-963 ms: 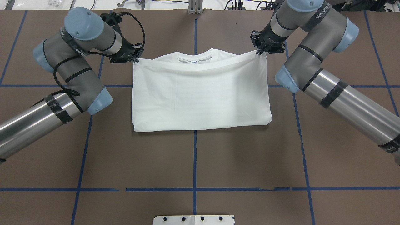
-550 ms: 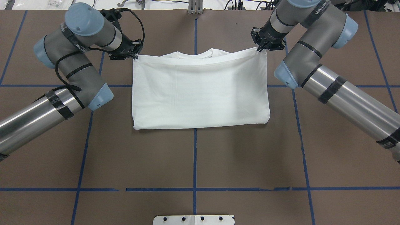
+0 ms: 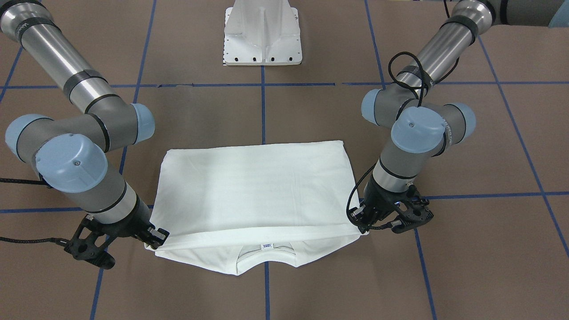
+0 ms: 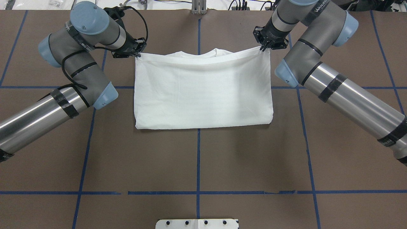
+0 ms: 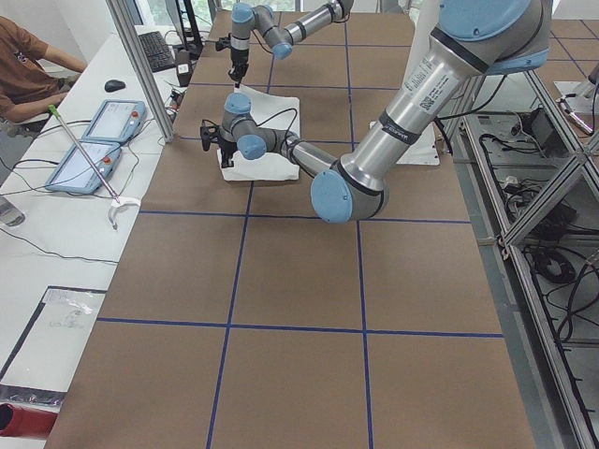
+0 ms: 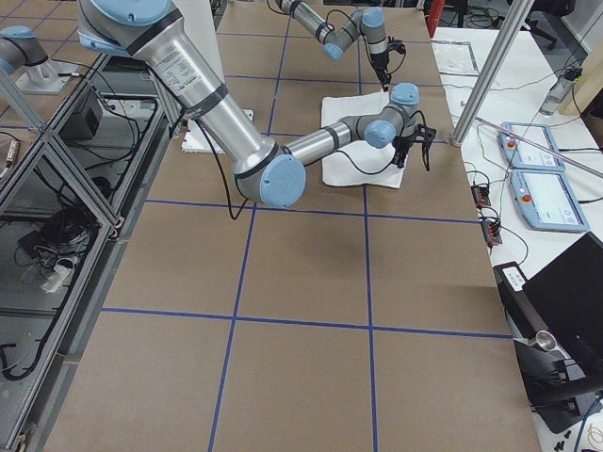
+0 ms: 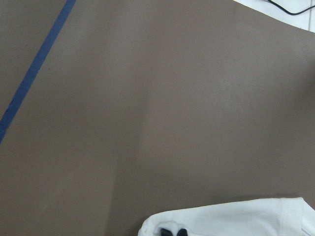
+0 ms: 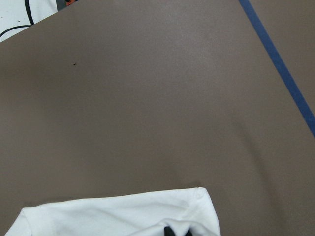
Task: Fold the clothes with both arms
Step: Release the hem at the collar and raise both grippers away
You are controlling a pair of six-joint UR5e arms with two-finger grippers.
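Note:
The clothes are one white shirt [image 4: 203,92], lying plain side up and doubled over on the brown table. Its lifted hem edge is stretched between both grippers over the collar [image 3: 265,255], where a small tag shows. My left gripper [image 4: 137,54] is shut on the hem's corner on the overhead view's left. The right gripper [image 4: 263,48] is shut on the opposite corner. In the front-facing view the left gripper [image 3: 361,229] is on the right and the right gripper [image 3: 153,242] on the left. Each wrist view shows white cloth [image 7: 231,219] [image 8: 123,216] pinched at the bottom edge.
Blue tape lines [image 4: 198,159] cross the brown table. The white pedestal base [image 4: 197,223] [image 3: 262,40] stands at the robot's side. In the left side view a person [image 5: 28,56] sits off the left side of the table, by tablets [image 5: 103,131] and cables.
Both grippers have carried the hem edge further away from the robot. It now covers more of the collar, and the tag no longer shows from overhead.

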